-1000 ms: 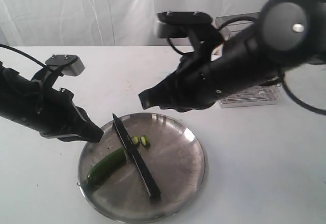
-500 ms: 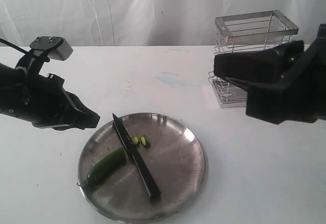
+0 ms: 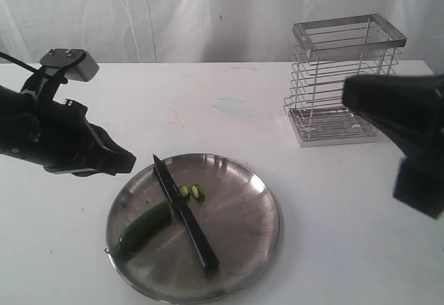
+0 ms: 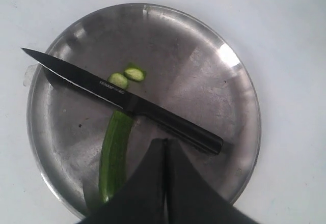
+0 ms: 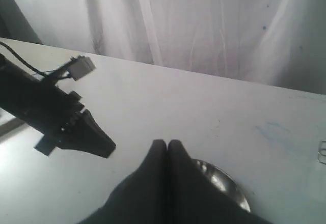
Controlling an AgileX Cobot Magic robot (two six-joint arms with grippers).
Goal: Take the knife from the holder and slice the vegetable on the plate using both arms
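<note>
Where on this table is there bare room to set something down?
Bare table lies between the plate and the wire holder, and behind the plate toward the curtain. The plate's left half is crowded: knife, chili, slices, left hand beside.

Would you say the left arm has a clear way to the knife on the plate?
Probably yes: the left end effector hovers beside the plate, nothing covers the knife, but its shut jaws must open first.

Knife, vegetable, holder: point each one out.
knife [image 3: 182,211], exterior view, on the blade near the handle
vegetable [image 3: 144,226], exterior view, middle of the green pod
holder [image 3: 326,90], exterior view, front wire wall
</note>
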